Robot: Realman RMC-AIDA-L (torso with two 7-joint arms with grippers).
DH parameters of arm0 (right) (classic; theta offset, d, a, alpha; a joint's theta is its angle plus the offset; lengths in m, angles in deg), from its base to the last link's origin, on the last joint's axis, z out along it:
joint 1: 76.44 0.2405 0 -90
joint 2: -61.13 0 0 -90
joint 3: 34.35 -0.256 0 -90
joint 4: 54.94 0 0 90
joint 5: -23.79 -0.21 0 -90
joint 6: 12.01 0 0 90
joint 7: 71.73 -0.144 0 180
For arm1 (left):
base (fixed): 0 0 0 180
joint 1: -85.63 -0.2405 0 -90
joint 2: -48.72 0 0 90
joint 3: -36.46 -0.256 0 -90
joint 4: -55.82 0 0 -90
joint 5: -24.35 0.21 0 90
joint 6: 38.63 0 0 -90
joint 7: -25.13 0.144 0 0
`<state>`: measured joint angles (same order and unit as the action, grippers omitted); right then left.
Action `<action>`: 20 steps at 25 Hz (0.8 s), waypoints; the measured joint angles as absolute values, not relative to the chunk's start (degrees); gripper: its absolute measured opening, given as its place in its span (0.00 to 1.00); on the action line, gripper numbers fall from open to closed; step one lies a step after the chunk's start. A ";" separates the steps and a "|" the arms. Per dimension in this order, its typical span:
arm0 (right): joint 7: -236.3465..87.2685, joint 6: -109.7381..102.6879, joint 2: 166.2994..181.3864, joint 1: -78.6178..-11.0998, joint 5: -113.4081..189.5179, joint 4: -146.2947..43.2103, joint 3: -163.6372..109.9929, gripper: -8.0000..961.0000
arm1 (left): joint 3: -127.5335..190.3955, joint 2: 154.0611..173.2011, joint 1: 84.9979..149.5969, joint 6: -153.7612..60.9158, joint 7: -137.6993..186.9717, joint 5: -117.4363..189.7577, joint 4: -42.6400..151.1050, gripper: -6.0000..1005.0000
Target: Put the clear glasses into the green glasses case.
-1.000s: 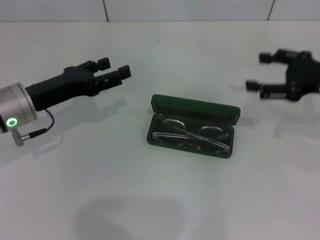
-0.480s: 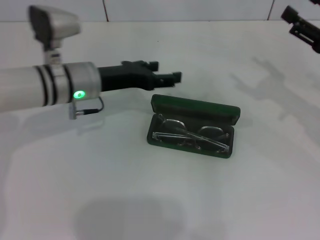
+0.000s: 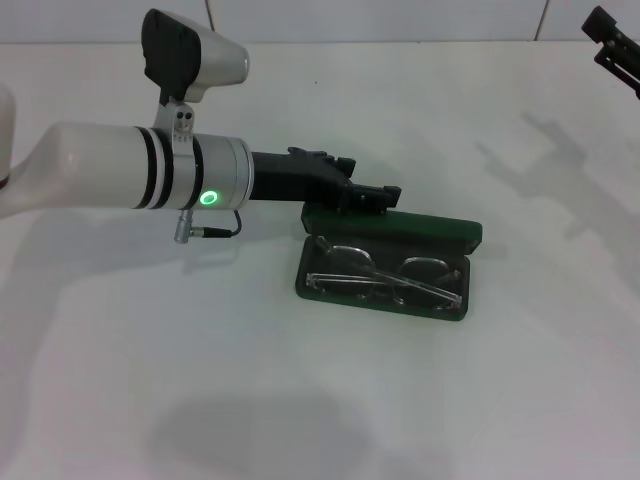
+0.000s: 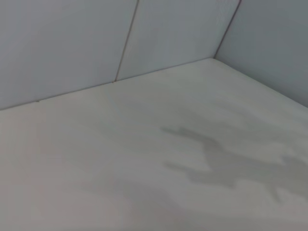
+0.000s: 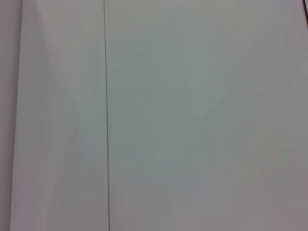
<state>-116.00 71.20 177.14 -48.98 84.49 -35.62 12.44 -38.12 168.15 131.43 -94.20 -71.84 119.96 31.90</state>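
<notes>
The green glasses case (image 3: pixel 392 222) lies open in the middle of the white table, its lid standing up at the back. Inside the tray rest the clear glasses (image 3: pixel 384 276), arms folded, filling the case from end to end. My left gripper (image 3: pixel 372 178) is open and reaches in from the left, its fingertips just behind and above the left half of the lid's top edge. Whether it touches the lid I cannot tell. My right gripper (image 3: pixel 616 42) shows only partly at the far right top corner, raised well away from the case. Neither wrist view shows the case or the glasses.
The white table (image 3: pixel 300 400) carries nothing else. A tiled wall (image 4: pixel 72 43) rises behind its far edge. The left forearm (image 3: pixel 130 180) spans the table's left side above the surface.
My left arm has swung right and forward until its gripper is at the back of the case lid. My right gripper has lifted up and away to the top right corner. Case and glasses stay put.
</notes>
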 joint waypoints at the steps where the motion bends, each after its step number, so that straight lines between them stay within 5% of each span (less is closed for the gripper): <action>1: -115.91 71.12 177.15 -48.89 84.48 -35.65 12.43 0.87 | -38.15 168.13 131.32 -94.36 -71.74 119.95 31.86 0.88; 20: -113.36 67.46 177.13 -46.57 84.60 -35.78 13.05 0.87 | -38.10 168.55 122.56 -97.90 -57.95 116.05 27.25 0.88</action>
